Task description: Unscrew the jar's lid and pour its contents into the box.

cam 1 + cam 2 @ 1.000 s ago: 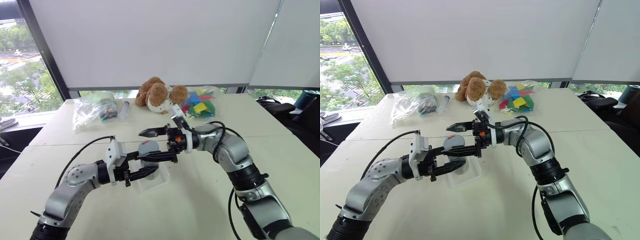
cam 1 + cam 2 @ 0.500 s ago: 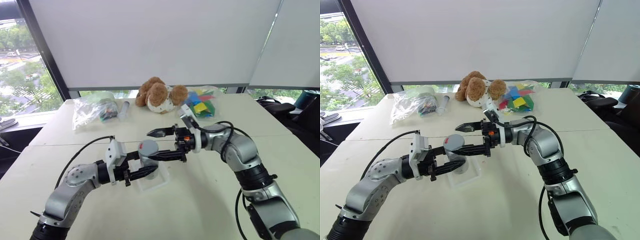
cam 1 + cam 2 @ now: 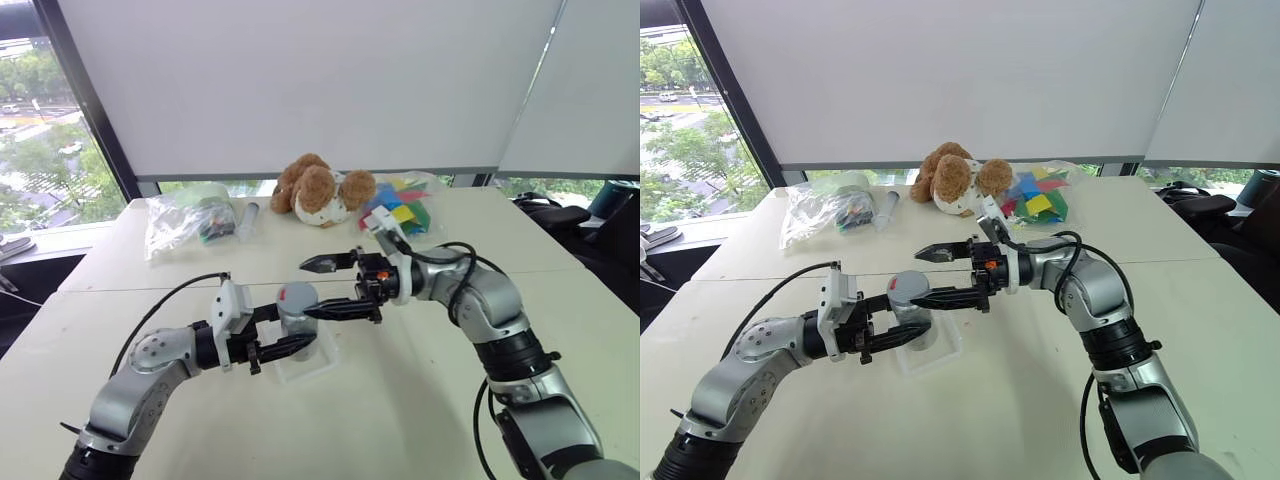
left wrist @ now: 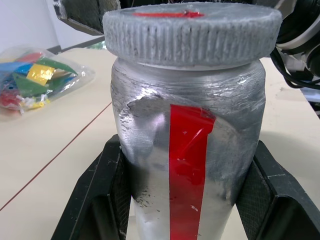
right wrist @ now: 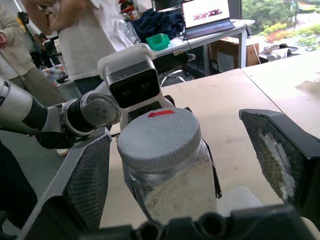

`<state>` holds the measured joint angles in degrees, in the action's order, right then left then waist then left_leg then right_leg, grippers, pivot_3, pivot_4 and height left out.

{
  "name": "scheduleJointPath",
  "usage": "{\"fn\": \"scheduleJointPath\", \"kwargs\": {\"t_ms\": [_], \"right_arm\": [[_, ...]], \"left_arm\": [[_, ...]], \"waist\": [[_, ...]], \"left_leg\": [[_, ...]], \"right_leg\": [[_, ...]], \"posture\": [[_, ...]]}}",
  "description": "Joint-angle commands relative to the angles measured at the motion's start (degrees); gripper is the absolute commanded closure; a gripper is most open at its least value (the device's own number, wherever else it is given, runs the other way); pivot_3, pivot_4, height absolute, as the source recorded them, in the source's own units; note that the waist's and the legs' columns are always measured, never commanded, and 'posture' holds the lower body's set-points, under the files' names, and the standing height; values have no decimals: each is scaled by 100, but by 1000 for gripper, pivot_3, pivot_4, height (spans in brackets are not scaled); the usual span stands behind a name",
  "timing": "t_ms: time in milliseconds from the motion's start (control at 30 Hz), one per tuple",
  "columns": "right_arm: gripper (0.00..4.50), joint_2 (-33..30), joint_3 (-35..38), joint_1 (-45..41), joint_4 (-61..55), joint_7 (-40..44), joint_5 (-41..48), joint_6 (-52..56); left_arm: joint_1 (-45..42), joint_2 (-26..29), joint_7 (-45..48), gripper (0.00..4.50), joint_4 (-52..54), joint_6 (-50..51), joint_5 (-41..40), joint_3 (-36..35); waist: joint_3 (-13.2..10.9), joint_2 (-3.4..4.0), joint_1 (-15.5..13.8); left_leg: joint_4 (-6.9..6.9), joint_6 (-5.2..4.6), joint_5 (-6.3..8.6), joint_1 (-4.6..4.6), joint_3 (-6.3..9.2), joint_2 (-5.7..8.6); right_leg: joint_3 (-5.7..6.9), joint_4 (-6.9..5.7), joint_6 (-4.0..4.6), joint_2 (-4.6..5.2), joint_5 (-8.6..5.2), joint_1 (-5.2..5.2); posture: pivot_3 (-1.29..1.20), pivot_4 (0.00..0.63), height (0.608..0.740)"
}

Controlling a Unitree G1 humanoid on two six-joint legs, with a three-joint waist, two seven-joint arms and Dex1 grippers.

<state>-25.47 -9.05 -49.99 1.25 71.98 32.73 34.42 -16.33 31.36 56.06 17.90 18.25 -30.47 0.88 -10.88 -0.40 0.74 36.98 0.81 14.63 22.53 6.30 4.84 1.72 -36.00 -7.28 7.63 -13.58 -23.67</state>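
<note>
The silver-grey jar [image 4: 185, 150] with its red stripe is held upright, my left gripper [image 3: 297, 331] shut on its body. Its ribbed lid [image 5: 159, 139] sits on top of the jar. The jar hangs just over the clear box [image 3: 305, 366] on the table. My right gripper [image 3: 305, 289] comes in level from the right and stands open. One of its fingers [image 5: 90, 180] is on each side of the lid, with gaps between them and it. The contents are hidden inside the jar.
At the table's far side lie a brown plush toy [image 3: 318, 188], a bag of colourful pieces [image 3: 400, 212], a clear bag of items [image 3: 185, 220] and a slim grey tube [image 3: 248, 220]. A person [image 5: 95, 40] stands beyond the table in the right wrist view.
My right gripper has drawn back a little to the right, so its fingertips now sit beside the lid rather than past it. The left gripper and jar have stayed still.
</note>
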Motion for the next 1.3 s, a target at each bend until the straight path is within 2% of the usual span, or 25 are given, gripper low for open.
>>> {"fn": "scheduleJointPath", "kwargs": {"t_ms": [33,300,400,467,500,700,767,900,1033,1100,1233,1300], "right_arm": [[9,140,-112,-199,-211,45,-71,-203],[9,315,-279,-262,-143,89,-218,-349],[898,369,-260,-290,-138,90,-181,-344],[1897,373,-246,-294,-155,101,-162,-330],[2215,387,-217,-297,-173,103,-114,-300],[2199,521,295,-271,-292,-60,692,431],[2199,526,621,-236,-302,-115,1154,820],[2199,454,1533,-154,-194,-751,2210,1729],[2199,-31,1782,442,-208,-882,1530,931],[2199,-301,1980,844,71,-931,1005,136],[2199,-872,2129,1673,1225,-631,-182,-1936],[2199,-961,2271,1915,2000,-539,-508,-2953]], "left_arm": [[-46,19,4,2422,153,-90,-18,-44],[-52,3,-26,2422,173,-60,-27,-33],[-24,1,-39,2422,188,-62,-28,-35],[-14,-2,-52,2422,200,-61,-24,-27],[-9,-1,-54,2422,201,-60,-24,-25],[9,20,-39,2422,189,-69,-35,-26],[4,38,-25,2422,172,-86,-54,-42],[-21,54,38,2422,132,-164,-117,-155],[-34,82,20,2422,81,-200,-190,-331],[-8,130,0,2422,47,-182,-243,-481],[92,268,40,2422,2,-128,-339,-727],[102,307,41,2422,-25,-104,-382,-781]], "waist": [[0,0,0],[0,0,-3],[0,0,-1],[0,0,0],[0,0,-1],[0,0,-2],[-1,1,-5],[-1,1,-23],[0,-1,-38],[0,0,-26],[0,-1,-24],[-1,0,-15]], "left_leg": [[0,0,0,0,0,0],[0,0,0,0,0,0],[0,0,0,0,1,0],[0,0,0,0,1,0],[0,0,0,0,1,0],[0,0,0,0,1,0],[0,0,0,0,2,0],[0,0,0,0,4,0],[-1,0,1,1,5,1],[-1,0,1,5,1,2],[-1,-1,1,5,-4,5],[-1,-1,0,4,-5,5]], "right_leg": [[0,0,0,0,0,0],[0,0,0,0,0,0],[0,0,0,0,0,0],[0,0,0,0,0,0],[0,0,0,0,0,0],[0,0,0,0,0,0],[0,0,0,0,0,0],[-1,2,1,0,0,2],[1,8,1,1,-1,6],[0,11,0,2,0,4],[0,12,-2,2,0,5],[0,12,-2,2,-1,6]], "posture": [[0,150,740],[0,150,740],[0,150,740],[0,150,740],[0,150,740],[0,150,740],[0,150,740],[0,150,740],[0,150,740],[0,150,740],[0,150,740],[0,150,740]]}}
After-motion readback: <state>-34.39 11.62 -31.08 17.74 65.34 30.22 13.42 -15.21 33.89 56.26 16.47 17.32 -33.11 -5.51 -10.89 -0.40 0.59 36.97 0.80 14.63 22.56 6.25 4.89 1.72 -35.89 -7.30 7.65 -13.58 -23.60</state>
